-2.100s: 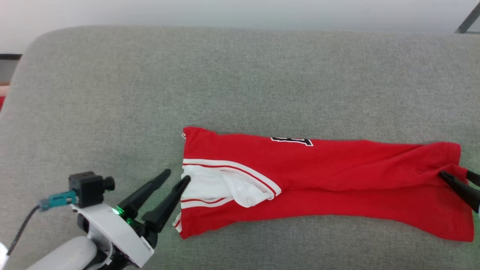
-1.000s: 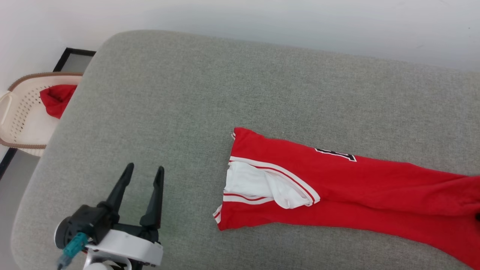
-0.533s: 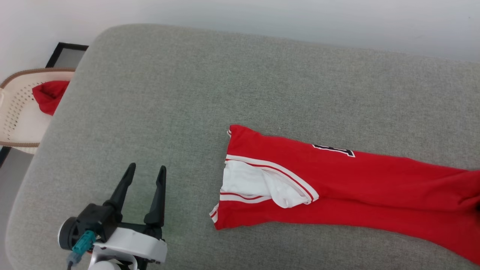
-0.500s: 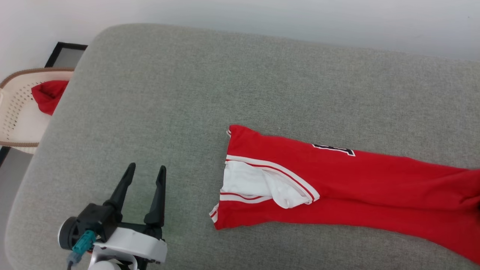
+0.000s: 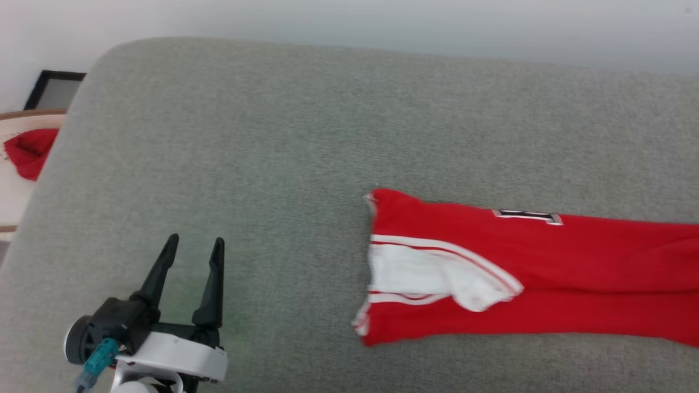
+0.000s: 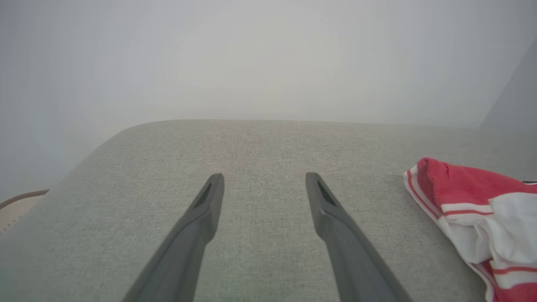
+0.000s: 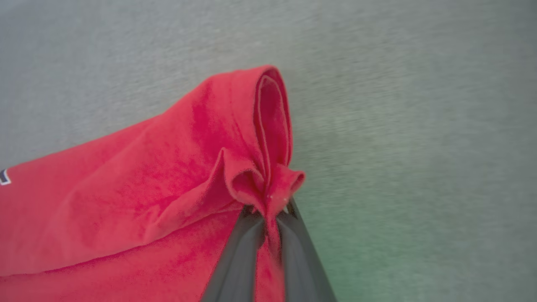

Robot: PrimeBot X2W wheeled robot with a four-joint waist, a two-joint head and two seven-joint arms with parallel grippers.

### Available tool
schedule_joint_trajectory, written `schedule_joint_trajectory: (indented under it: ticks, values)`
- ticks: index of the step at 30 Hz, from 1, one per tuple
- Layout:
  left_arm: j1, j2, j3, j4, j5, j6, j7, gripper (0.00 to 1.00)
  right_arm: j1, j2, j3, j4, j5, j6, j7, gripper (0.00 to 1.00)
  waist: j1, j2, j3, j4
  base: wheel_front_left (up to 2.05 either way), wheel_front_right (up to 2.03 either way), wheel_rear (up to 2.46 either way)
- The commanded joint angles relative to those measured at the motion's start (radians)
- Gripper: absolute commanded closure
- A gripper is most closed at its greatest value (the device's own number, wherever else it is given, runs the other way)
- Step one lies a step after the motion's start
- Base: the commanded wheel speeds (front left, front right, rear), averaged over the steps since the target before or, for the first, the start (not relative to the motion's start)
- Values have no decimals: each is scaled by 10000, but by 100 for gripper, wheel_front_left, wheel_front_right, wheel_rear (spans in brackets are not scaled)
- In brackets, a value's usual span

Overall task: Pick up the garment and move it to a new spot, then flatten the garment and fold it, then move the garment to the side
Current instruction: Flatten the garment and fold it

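Note:
The garment (image 5: 546, 284), a red jersey folded into a long band with a white sleeve and striped trim at its left end, lies on the grey surface (image 5: 306, 136) and runs off the right edge of the head view. In the right wrist view my right gripper (image 7: 268, 207) is shut on a bunched fold of the garment's (image 7: 147, 176) red hem end, the cloth pinched between both fingers. My left gripper (image 5: 194, 244) stands open over bare grey fabric at the lower left, well left of the jersey. In the left wrist view the garment's (image 6: 470, 201) sleeve end lies to the right of the open left gripper (image 6: 264, 178).
A pale perforated basket (image 5: 11, 202) holding a small red cloth (image 5: 27, 153) sits off the surface's left edge, with a dark frame (image 5: 52, 87) on the floor behind it. A pale wall runs along the back. Bare grey surface spreads wide on the left and behind the jersey.
My right gripper has closed on the jersey's hem end. The head view has swung, so the whole picture shifted sideways. The left gripper keeps its open pose.

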Motion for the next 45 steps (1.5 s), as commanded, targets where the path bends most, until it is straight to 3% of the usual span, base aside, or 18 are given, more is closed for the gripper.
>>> schedule_joint_trajectory:
  ticks: [1,9,13,21,30,37,45]
  values:
    - [94,41,45,-78,-39,7,-8,0,142,-243,-398,40,-75,-14,-204,100,0,0,175,-271,0,0,0]
    - [25,202,110,-236,-60,8,-8,0,-52,-1390,-2036,701,-785,-15,-1111,100,0,0,442,-617,0,0,0]
    - [-45,244,48,-171,-54,7,-8,0,-268,-1468,-1996,764,-684,-13,-1346,100,0,0,366,-664,0,0,0]
    - [259,162,182,-72,-162,7,-8,0,479,-994,116,-1718,222,-11,-761,100,0,0,-113,-747,0,0,0]
    - [389,-106,58,32,-241,7,-6,0,440,2,3146,-4690,797,-11,222,100,0,0,-489,-537,0,0,0]
    - [452,-238,-48,130,-322,8,-8,0,-257,651,5348,-4846,624,-11,252,100,0,0,-697,-179,0,0,0]
    - [467,-313,-82,163,-365,8,-8,0,-614,868,6260,-3828,527,-11,-123,100,0,0,-752,141,0,0,0]
